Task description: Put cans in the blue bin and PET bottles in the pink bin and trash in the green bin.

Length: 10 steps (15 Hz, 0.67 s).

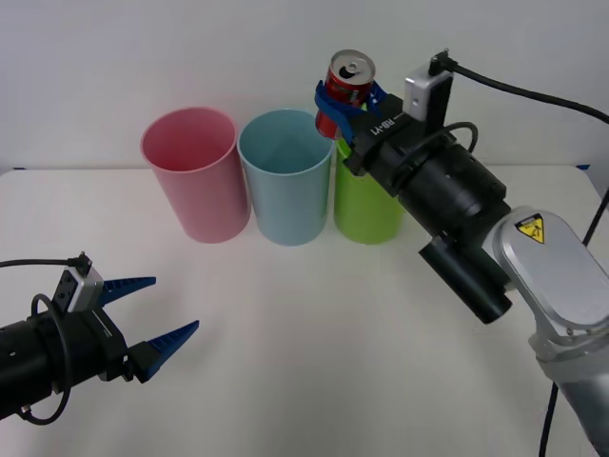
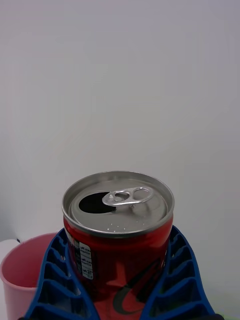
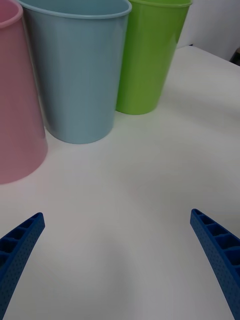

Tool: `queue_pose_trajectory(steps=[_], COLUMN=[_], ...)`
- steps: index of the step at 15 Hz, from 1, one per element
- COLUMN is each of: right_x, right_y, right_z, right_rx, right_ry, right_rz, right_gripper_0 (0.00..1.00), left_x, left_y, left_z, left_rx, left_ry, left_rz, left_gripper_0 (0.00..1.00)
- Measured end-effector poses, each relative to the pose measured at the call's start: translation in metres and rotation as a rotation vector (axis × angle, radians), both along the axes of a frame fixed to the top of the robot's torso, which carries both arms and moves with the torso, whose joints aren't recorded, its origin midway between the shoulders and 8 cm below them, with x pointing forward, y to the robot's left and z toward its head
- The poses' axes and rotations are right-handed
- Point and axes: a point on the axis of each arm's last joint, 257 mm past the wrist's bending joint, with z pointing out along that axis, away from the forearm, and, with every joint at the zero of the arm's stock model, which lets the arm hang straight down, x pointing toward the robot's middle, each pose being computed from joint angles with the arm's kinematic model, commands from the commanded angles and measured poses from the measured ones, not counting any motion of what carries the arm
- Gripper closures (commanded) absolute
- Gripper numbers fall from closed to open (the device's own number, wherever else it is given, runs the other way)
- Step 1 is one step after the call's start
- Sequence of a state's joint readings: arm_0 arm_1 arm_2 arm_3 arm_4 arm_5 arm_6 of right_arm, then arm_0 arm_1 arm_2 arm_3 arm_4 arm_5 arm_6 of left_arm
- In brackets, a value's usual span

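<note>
My right gripper (image 1: pixel 346 103) is shut on a small red can (image 1: pixel 348 80) with a silver top and pull-tab, held upright in the air above the gap between the blue bin (image 1: pixel 285 176) and the green bin (image 1: pixel 366 209). The right wrist view shows the can (image 2: pixel 119 235) clamped between the blue fingers (image 2: pixel 55 280), with the pink bin (image 2: pixel 22 280) low behind it. Pink bin (image 1: pixel 195 171), blue bin and green bin stand in a row at the back of the white table. My left gripper (image 1: pixel 157 314) hovers open at the front left, nothing between its fingers. PET bottles and trash are out of view.
The left wrist view looks across bare white table (image 3: pixel 130 200) toward the pink bin (image 3: pixel 15 110), blue bin (image 3: pixel 80 70) and green bin (image 3: pixel 150 55). A pale wall stands behind the bins. Black cables trail from the right arm.
</note>
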State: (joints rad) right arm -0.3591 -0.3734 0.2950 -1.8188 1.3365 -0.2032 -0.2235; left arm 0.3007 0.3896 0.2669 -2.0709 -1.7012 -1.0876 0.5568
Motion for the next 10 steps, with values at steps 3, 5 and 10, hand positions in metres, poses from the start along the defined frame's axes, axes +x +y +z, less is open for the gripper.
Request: queue_pose_trajectory(steps=[3, 5, 10], right_x=[0.033, 0.052, 0.079], right_y=[0.024, 0.037, 0.063], right_z=[-0.001, -0.008, -0.017], right_rx=[-0.011, -0.025, -0.077], right_ry=[0.027, 0.053, 0.088], right_rz=[0.005, 0.002, 0.008], right_gripper_0=[1.0, 1.0, 1.0], left_x=[0.0, 0.0, 0.0], left_y=[0.0, 0.0, 0.0], left_z=[0.0, 0.0, 0.0], left_rx=[0.0, 0.0, 0.0], left_ry=[0.0, 0.0, 0.0], left_rz=[0.0, 0.0, 0.0], left_gripper_0=[0.0, 0.0, 0.0])
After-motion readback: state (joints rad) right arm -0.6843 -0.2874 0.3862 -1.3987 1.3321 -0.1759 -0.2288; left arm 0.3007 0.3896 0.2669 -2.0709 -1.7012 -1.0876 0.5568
